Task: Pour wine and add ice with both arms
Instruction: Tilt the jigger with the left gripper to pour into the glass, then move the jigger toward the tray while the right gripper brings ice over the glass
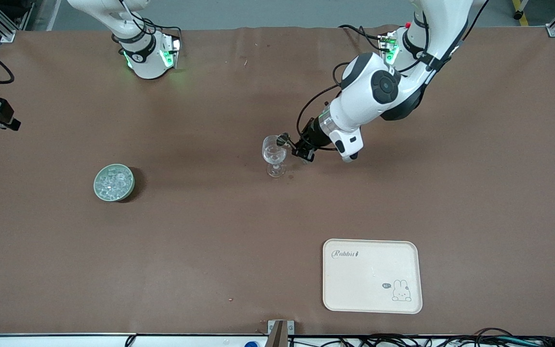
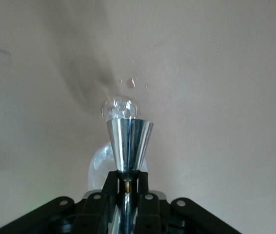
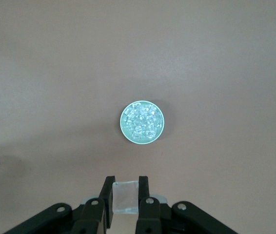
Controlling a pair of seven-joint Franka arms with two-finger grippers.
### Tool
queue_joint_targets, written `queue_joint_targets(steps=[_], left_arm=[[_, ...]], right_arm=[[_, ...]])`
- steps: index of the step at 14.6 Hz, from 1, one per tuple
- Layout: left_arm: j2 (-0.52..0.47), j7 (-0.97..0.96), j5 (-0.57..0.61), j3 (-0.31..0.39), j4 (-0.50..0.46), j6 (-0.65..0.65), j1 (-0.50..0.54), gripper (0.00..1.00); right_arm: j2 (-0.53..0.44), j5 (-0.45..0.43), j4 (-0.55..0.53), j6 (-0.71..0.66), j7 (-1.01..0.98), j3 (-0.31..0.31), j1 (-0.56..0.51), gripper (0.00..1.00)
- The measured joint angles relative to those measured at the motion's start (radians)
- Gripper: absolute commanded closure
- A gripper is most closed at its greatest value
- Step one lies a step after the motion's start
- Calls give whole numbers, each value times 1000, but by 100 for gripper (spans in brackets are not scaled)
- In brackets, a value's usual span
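Observation:
A clear stemmed wine glass stands mid-table, with clear glinting contents in its bowl. My left gripper is beside the glass's rim, shut on the stem of a shiny metal measuring cup that is tilted with its mouth at the rim. In the left wrist view the gripper clamps the cup, and the glass lies past its mouth. My right gripper is high over the table, shut on one clear ice cube. It shows at the left edge of the front view. Below it sits a green bowl with several ice cubes.
The green bowl of ice sits toward the right arm's end of the table. A cream tray with a rabbit print lies near the front camera's edge. A few droplets lie on the brown table by the glass.

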Motion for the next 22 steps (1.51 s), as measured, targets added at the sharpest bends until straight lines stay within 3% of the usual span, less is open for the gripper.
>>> queue_joint_targets(steps=[5,10,13,16,19,22], left_arm=[[-39,264,-381,53,1,1,1,100],[-83,431,-642,185,-3,0,-2,100],[-83,511,-722,308,2,-23,-1,100],[-66,561,-750,451,54,-160,-2,100],[0,608,-762,583,144,-300,2,100],[94,707,-861,682,225,-399,7,100]], right_arm=[[0,2,0,-12,7,8,15,98],[1,3,-4,-42,216,18,157,98],[23,5,-9,-22,352,22,269,98],[76,14,-14,19,511,24,399,98],[142,15,-23,92,690,25,535,98],[219,17,-26,202,885,26,659,98]])
